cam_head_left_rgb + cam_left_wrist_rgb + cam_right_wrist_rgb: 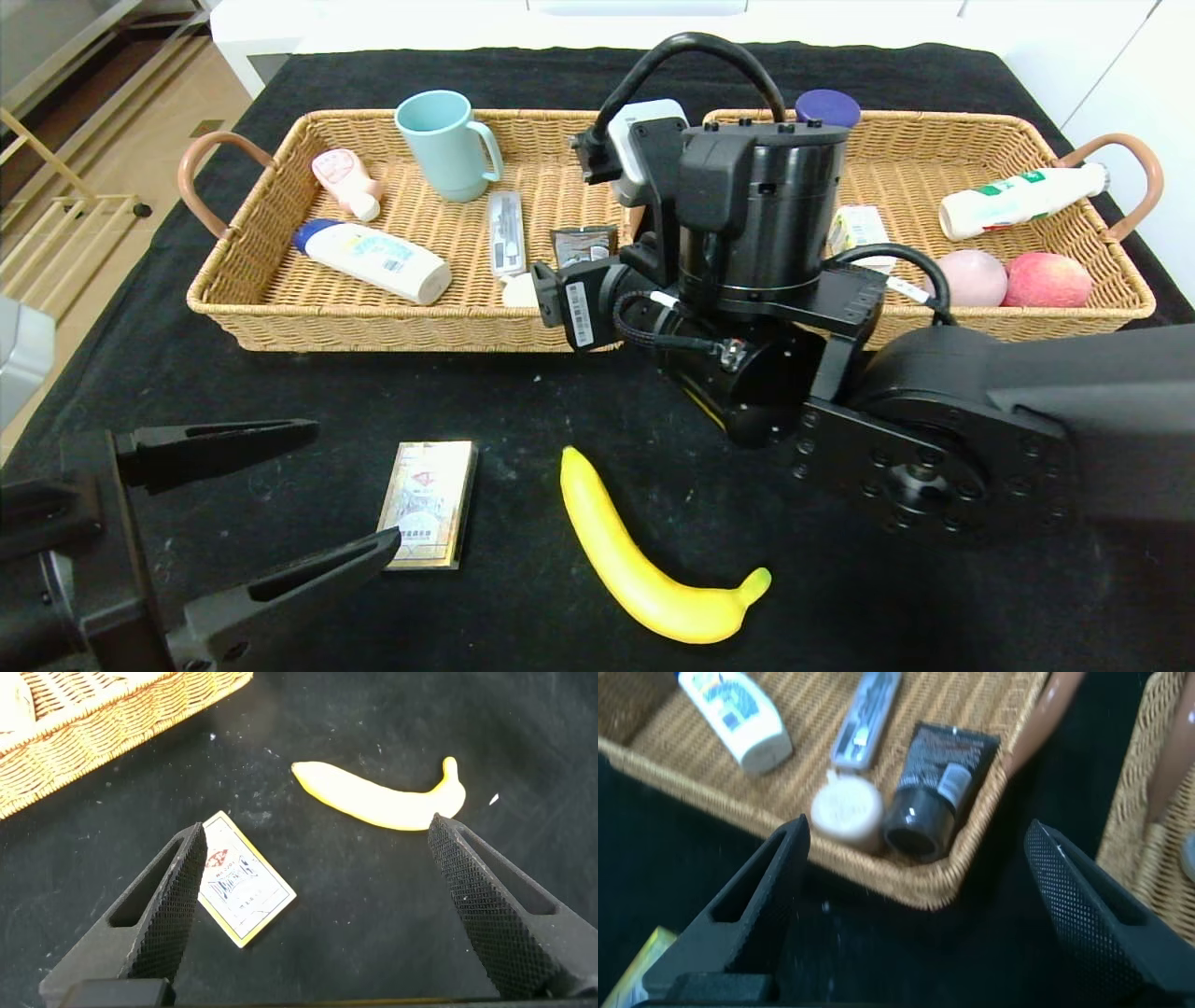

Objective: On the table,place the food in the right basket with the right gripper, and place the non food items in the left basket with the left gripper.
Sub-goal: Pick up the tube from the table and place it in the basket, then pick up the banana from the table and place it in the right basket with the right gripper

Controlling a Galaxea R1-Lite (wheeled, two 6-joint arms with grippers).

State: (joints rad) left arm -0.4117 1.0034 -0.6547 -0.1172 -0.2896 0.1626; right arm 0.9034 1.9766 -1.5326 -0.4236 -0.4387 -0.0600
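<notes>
Two long woven wicker baskets sit side by side at the back of the black cloth table (523, 411). The left wicker basket (280, 317) already holds six non-food things that can be counted: one pale blue mug (448, 145), one white bottle with a blue cap (372, 259), one small pink bottle (345, 182), one clear flat toothbrush case (505, 233), one dark tube (934, 789) and one small round cream jar (846, 812). The right wicker basket (1074, 317) shows one white drink bottle (1018, 201), two round pinkish fruits (1046, 280), one small carton (859, 229) and one purple-lidded container (827, 107); more may be hidden behind the arm.

By this layout the sort looks nearly finished. Two things are left on the cloth: one yellow banana (644, 569), food for the right basket, and just beside it one flat printed card box (429, 504), non-food for the left.

The right gripper (915, 905) hangs near the gap between the baskets, jaws wide apart and holding nothing. The left gripper (318, 905) hovers above the card box, jaws spread wide and empty
</notes>
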